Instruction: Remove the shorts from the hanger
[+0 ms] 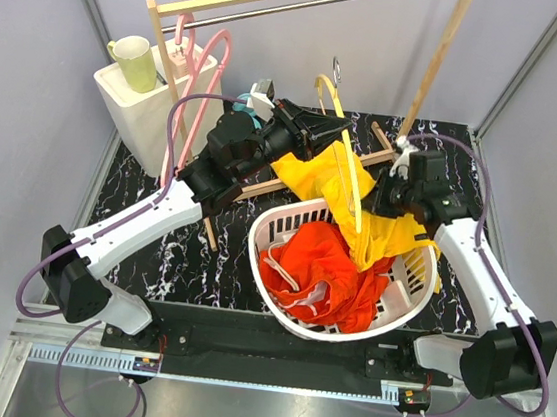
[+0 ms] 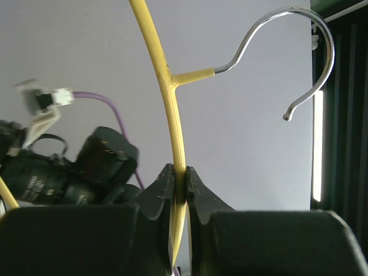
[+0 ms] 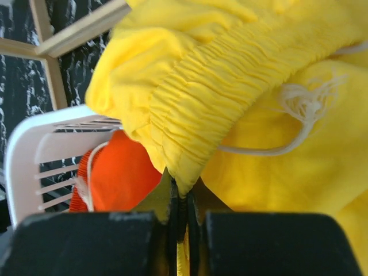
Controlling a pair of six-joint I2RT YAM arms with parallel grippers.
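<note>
The yellow shorts hang on a yellow hanger with a metal hook, draped over the rim of the white basket. My left gripper is shut on the hanger's yellow bar, its hook above. My right gripper is shut on the yellow shorts' elastic waistband, whose white drawstring hangs loose. The orange-red shorts lie in the basket and show in the right wrist view.
A wooden clothes rack spans the back, with a pink hanger on it. A white box with a green cup stands at the back left. Wooden rack legs lie on the black marbled table.
</note>
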